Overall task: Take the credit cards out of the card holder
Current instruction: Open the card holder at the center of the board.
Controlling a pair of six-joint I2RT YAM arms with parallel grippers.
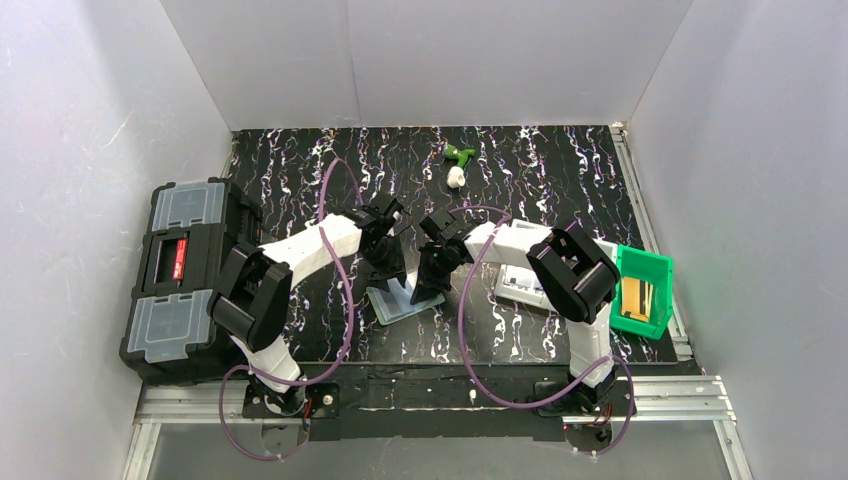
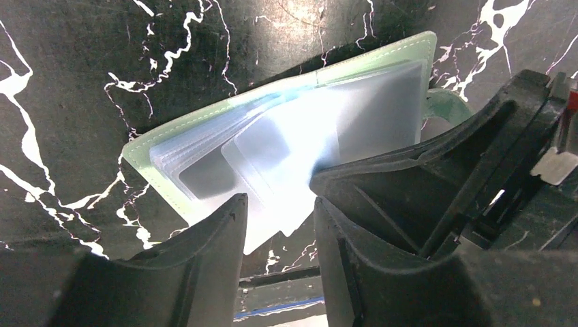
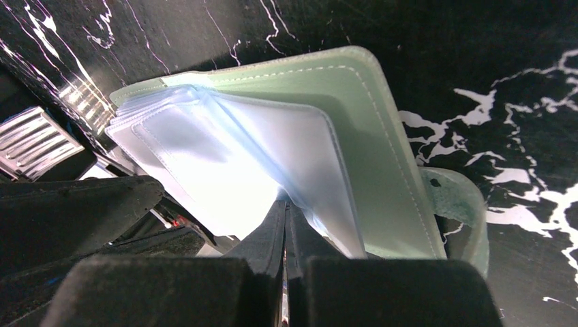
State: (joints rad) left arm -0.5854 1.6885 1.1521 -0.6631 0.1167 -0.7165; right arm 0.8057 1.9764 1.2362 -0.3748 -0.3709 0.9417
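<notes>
The card holder [image 1: 398, 302] lies open on the black marbled table, pale green cover [image 3: 368, 122] down, clear sleeves fanned up. Pale credit cards [image 2: 272, 146] seem to sit in the sleeves, but glare washes them out. My left gripper [image 1: 386, 268] is open, its jaws [image 2: 278, 199] astride the sleeves' near edge, holding nothing. My right gripper [image 1: 432, 280] is shut, its tips [image 3: 286, 204] pinched on the edge of a clear sleeve [image 3: 225, 157], lifting it. The snap tab [image 3: 463, 204] sticks out at the holder's side.
A big black toolbox [image 1: 180, 280] stands at the left table edge. A green bin [image 1: 642, 292] and a white tray [image 1: 520, 285] sit at the right. A small green and white object [image 1: 458, 165] lies far back.
</notes>
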